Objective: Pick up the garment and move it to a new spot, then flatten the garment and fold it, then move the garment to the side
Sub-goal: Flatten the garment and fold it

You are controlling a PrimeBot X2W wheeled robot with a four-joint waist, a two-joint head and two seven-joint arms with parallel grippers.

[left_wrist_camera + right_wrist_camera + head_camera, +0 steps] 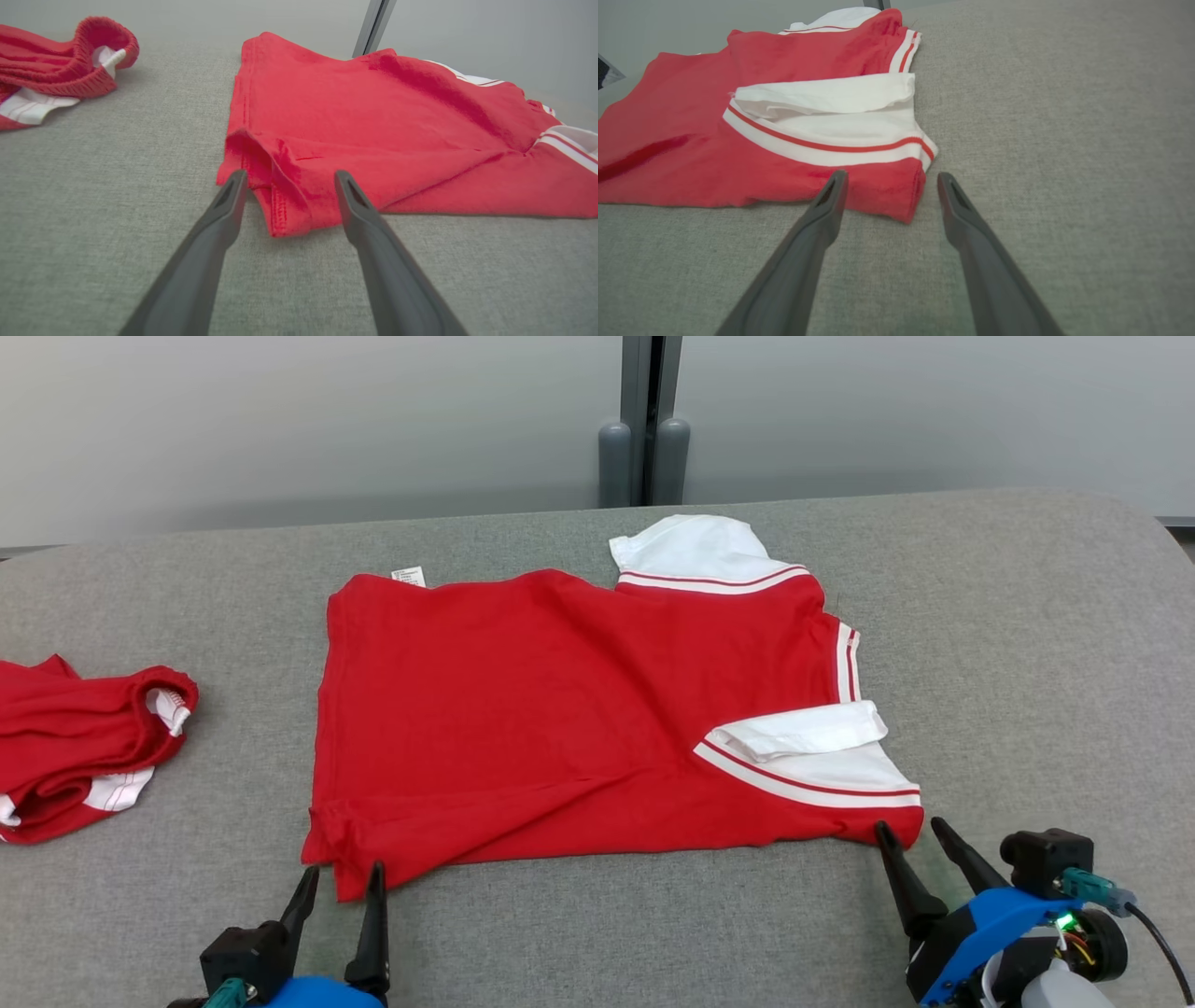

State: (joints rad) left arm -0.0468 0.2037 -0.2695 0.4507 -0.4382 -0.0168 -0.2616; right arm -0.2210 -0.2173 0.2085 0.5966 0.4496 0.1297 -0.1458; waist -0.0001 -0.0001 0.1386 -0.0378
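The garment (560,709) is a red shirt with white, red-striped sleeves, spread mostly flat on the grey fabric table (1027,644). Its near left corner is bunched and doubled over (289,205). My left gripper (341,882) stands open at that corner, its fingertips (236,184) on either side of the hem, gripping nothing. At the near right corner (896,196), below the white sleeve (831,116), my right gripper (910,835) is open too, with the cloth's corner lying between its tips and not held.
A second red and white garment (79,747) lies crumpled at the table's left edge, also seen in the left wrist view (60,65). A grey wall with a dark vertical post (644,420) stands behind the table. Bare table surface extends right of the shirt.
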